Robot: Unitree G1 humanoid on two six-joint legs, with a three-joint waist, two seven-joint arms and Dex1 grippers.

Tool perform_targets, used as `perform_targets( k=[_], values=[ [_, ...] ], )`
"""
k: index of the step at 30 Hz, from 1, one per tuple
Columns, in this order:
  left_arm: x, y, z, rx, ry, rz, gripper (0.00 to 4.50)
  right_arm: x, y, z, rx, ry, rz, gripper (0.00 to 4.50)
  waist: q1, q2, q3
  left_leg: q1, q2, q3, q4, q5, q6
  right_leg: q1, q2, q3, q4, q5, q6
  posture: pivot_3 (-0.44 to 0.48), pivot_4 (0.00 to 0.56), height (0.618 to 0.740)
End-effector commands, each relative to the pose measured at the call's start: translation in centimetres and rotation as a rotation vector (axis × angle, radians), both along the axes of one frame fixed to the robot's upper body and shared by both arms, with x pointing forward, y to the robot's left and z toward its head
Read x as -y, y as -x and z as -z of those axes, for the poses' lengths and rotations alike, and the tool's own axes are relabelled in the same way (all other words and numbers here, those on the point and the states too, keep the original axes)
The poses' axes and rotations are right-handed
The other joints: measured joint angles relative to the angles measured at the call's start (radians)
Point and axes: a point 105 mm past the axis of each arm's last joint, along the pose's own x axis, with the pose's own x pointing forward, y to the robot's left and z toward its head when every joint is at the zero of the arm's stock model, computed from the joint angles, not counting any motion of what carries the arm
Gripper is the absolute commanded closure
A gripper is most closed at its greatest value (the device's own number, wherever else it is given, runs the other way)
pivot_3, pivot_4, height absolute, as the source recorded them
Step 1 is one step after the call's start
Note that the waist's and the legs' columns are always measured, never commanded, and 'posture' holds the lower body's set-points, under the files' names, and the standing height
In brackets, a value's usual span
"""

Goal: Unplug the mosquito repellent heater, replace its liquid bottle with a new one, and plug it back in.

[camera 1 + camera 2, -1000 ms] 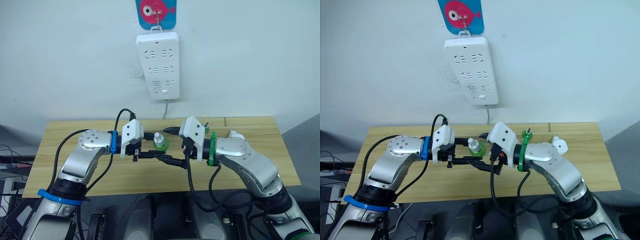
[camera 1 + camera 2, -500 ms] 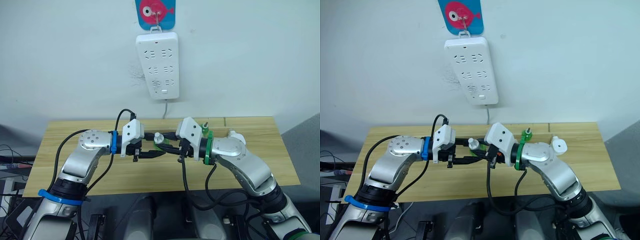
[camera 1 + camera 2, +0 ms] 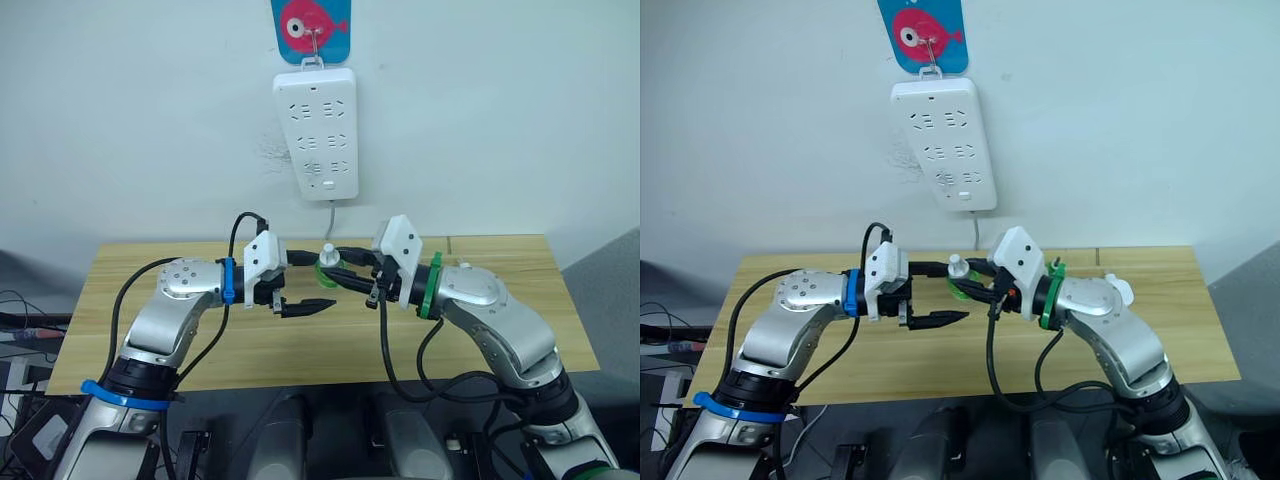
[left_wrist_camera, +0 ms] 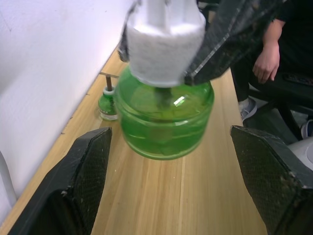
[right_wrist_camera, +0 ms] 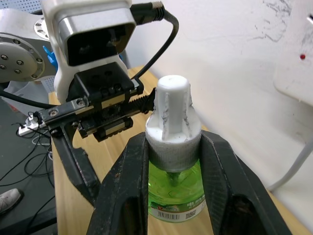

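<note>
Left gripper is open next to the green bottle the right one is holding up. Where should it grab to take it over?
Grip the green bottle round its wide body, below the right gripper, which clamps the white cap. The left gripper already straddles the body with open fingers, probably wide enough.

Both head cameras look forward and down from above the arms, taking in the wooden table [image 3: 500, 330] and the wall-hung power strip [image 3: 316, 133]. Each wrist camera looks along its own fingers at very close range. All views share the capped green bottle [image 5: 174, 161] between the arms.
</note>
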Motion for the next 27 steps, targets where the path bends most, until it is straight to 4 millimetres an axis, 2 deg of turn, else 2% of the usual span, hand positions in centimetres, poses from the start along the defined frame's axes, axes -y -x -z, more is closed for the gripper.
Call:
perform_targets(
  k=[1,11,14,19,24,27],
  values=[
    [0.5,-0.2,-1.6,0.041,0.047,0.0,0.42,-0.4,1.2,-1.4,0.042,-0.04,-0.046,3.43,0.0,0.0,-0.003,0.0,0.0,0.0,0.0,0.0,0.0,0.0,0.0,0.0,0.0,0.0,0.0,-0.116,0.21,0.74],
    [1.6,0.4,-1.1,0.022,0.065,0.028,0.42,-0.7,1.5,-1.5,0.036,-0.057,-0.061,3.43,-0.001,0.0,-0.011,0.001,0.0,0.0,0.001,0.0,0.0,0.0,0.0,0.0,0.001,0.0,0.0,-0.116,0.207,0.74],
    [1.6,0.3,-1.1,0.001,0.091,0.021,1.0,-0.7,1.5,-1.5,0.034,-0.056,-0.064,3.43,0.0,0.0,-0.011,0.0,0.0,0.0,0.001,0.0,0.0,0.0,0.0,0.0,0.001,0.0,0.0,-0.116,0.207,0.74],
    [1.2,0.0,-1.1,0.009,0.096,0.009,2.22,-0.6,1.7,-1.2,0.028,-0.049,-0.068,3.43,-0.001,0.0,-0.012,0.001,0.0,0.0,0.001,0.0,0.0,0.0,0.0,0.0,0.002,0.0,0.0,-0.118,0.208,0.74],
    [1.3,0.3,-1.5,0.031,0.089,0.03,2.22,-0.5,1.8,-0.7,0.028,-0.023,-0.096,3.43,0.0,0.0,-0.012,0.001,0.0,0.0,0.001,0.0,0.0,0.0,0.0,0.0,0.002,0.0,0.0,-0.11,0.211,0.74],
    [1.6,0.8,-1.6,0.046,0.069,0.076,2.22,-0.7,2.2,-0.4,0.045,0.034,-0.204,3.43,-0.001,0.0,-0.012,0.001,0.0,0.0,0.001,0.0,0.0,0.0,0.0,0.0,0.002,0.0,0.0,-0.111,0.214,0.74]
  ],
)
